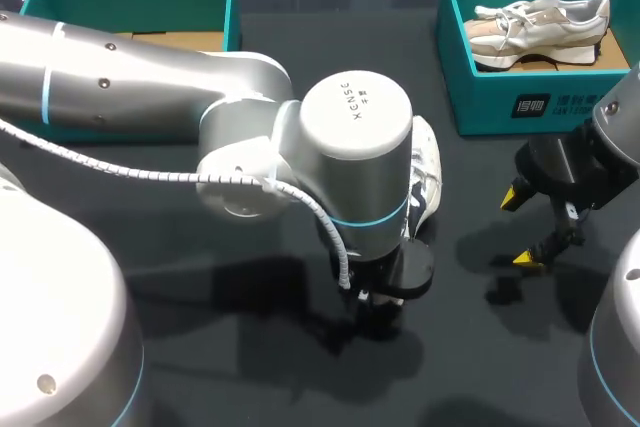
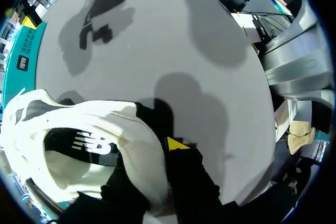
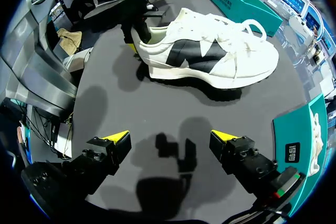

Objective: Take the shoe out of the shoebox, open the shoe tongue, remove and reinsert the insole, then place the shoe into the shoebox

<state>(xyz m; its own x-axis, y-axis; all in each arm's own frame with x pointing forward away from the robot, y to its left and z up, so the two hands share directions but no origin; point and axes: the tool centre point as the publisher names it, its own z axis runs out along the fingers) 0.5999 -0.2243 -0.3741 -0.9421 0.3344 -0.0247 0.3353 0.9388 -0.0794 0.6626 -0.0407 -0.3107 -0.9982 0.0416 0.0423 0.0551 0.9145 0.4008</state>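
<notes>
The left fingers (image 2: pixel 177 144) are closed on the heel of the white shoe (image 3: pixel 210 56), which stands on the dark worktop (image 3: pixel 131 108). The right fingers (image 3: pixel 116 138) are open and empty, with the shoe ahead of them.

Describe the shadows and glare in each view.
Head view: overhead light glints on the left arm, whose dark shadow pools on the table beneath it. Left wrist view: the white shoe looks very bright; soft arm shadows lie on the table ahead. Right wrist view: the right gripper casts a crisp shadow between its open fingers.
</notes>
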